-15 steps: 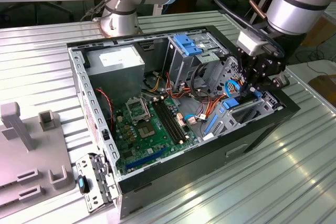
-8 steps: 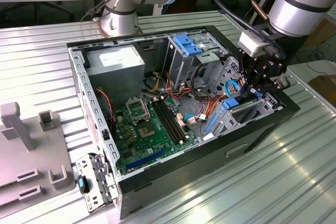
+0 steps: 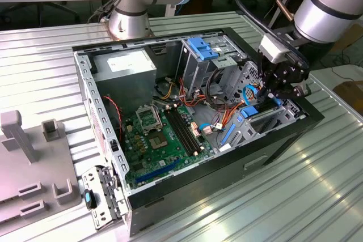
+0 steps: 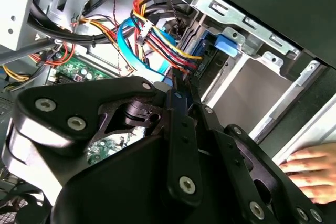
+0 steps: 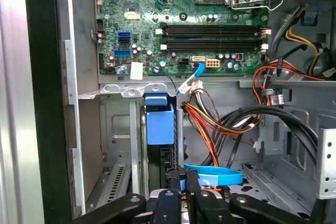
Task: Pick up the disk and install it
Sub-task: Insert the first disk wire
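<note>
While the jaws pinch it, the disk (image 5: 159,129) stands edgewise between them

We are seeing an open computer case (image 3: 283,134) lying on a ribbed metal table (image 3: 272,196), its green motherboard (image 3: 159,140) showing beside a grey power supply (image 3: 127,67), coloured cables (image 5: 210,121) running nearby.

No readable print anywhere; perhaps faint, illegible lettering on the power supply's white sticker (image 3: 126,60).
</note>
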{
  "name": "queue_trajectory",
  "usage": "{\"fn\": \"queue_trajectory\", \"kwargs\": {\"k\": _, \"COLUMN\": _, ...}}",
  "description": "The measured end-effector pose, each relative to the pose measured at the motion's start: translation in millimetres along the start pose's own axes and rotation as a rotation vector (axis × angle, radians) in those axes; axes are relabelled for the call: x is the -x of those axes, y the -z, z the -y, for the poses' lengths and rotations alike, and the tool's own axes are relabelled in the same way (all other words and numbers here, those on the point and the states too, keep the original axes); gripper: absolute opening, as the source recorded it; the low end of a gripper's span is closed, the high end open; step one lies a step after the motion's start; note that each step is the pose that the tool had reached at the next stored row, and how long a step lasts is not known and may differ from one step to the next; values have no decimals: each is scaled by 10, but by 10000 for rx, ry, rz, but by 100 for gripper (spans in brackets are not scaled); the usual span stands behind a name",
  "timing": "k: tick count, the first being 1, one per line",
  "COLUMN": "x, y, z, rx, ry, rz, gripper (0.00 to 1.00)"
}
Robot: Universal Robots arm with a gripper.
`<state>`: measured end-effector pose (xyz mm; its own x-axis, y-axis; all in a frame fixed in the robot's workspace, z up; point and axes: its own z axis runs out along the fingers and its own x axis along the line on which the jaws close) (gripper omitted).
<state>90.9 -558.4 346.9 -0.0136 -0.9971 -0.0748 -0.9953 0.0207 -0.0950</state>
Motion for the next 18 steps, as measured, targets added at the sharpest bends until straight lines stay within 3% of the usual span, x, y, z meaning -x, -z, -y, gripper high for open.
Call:
{"fn": "queue_trajectory", "kwargs": {"k": 11, "x": -82, "y": 6, "z": 5, "rx": 1, "ry": -3, "rz": 12, "gripper": 16}}
{"fn": "queue_trajectory", "kwargs": {"k": 16, "x": -83, "y": 5, "z": 6, "rx": -15, "ry": 2, "rz": 12, "gripper": 16}}
{"fn": "queue_trajectory", "kwargs": {"k": 18, "x": -83, "y": 2, "z": 3, "rx": -14, "ry": 57, "rz": 43, "gripper": 16}}
